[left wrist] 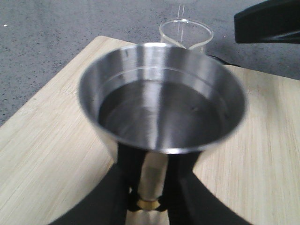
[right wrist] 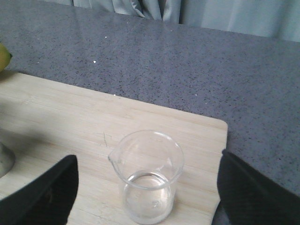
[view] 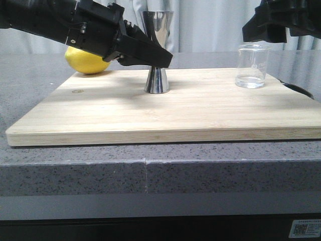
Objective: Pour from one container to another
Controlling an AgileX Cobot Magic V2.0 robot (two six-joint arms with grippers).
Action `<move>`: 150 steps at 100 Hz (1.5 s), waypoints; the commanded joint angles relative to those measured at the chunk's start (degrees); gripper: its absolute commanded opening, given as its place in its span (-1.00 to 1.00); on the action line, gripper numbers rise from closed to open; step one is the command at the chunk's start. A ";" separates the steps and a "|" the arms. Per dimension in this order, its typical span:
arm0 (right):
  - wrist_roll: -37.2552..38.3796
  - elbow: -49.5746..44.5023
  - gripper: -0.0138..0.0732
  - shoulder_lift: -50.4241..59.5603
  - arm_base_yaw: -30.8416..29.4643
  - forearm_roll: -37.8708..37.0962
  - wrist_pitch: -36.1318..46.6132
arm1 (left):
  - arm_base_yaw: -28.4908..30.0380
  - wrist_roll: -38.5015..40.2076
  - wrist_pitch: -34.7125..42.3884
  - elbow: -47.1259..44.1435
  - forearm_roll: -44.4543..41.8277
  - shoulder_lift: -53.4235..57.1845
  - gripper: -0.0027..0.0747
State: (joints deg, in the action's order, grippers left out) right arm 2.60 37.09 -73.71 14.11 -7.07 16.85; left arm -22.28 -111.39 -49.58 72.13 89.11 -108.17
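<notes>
A: What is on the left side?
B: A lemon [view: 88, 60] lies at the back left corner of the board [view: 100, 115]. The left gripper [view: 159, 56] reaches in front of it, toward the jigger [view: 157, 52].

A: Does it hold the jigger?
B: Yes. In the left wrist view the two black fingers [left wrist: 112, 187] close on the narrow gold waist, one at each side. The jigger stands upright near the middle of the board, and its upper cup [left wrist: 161, 105] has dark liquid inside.

A: And at the right?
B: The beaker [view: 252, 66] stands upright near the back right corner, well apart from the jigger. It looks almost empty. The right gripper [right wrist: 145, 192] hovers over it, wide open; its fingers [right wrist: 44, 192] stay at both sides of the glass and do not touch it.
</notes>
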 commanded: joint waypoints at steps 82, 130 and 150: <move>0.01 1.25 0.58 1.76 -0.26 -1.11 3.84 | 0.94 0.43 -1.86 1.55 2.33 3.13 0.50; 0.01 1.34 0.58 2.30 -0.26 -1.11 -1.83 | 2.44 26.69 -4.02 1.64 -24.15 12.73 0.66; 0.10 4.49 0.58 6.39 -0.26 1.92 -22.32 | 3.86 50.12 -3.26 2.81 -42.89 18.84 0.66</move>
State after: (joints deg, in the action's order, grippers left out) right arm 2.62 38.13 -70.99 14.11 -6.86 0.00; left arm -19.30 -72.85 -52.83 72.52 51.61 -94.39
